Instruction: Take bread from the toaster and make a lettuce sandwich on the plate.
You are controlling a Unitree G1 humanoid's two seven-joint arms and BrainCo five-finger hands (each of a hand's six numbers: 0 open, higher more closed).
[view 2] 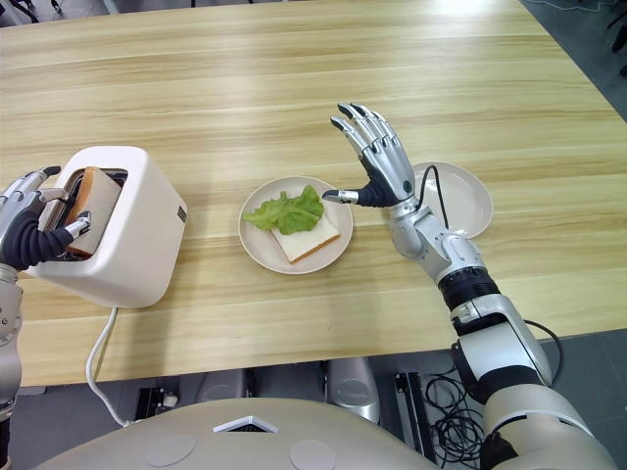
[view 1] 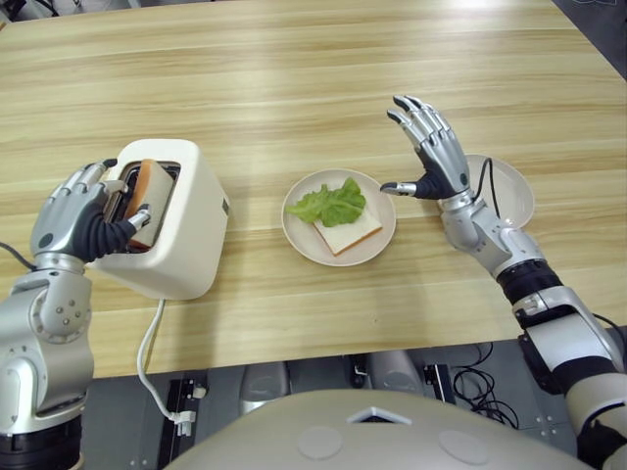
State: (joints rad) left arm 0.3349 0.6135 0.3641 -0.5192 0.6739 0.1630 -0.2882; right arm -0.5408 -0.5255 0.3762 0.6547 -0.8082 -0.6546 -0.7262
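Left hand (view 1: 83,211) grips bread (view 1: 149,186) in toaster (view 1: 191,240); right hand (view 1: 431,147), splayed empty, overlaps spare plate (view 1: 514,191).

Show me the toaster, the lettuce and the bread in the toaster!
toaster (view 1: 196,230): left eye view, its white side wall.
lettuce (view 1: 331,204): left eye view, middle of the leaf.
bread in the toaster (view 2: 95,196): right eye view, its brown crust.
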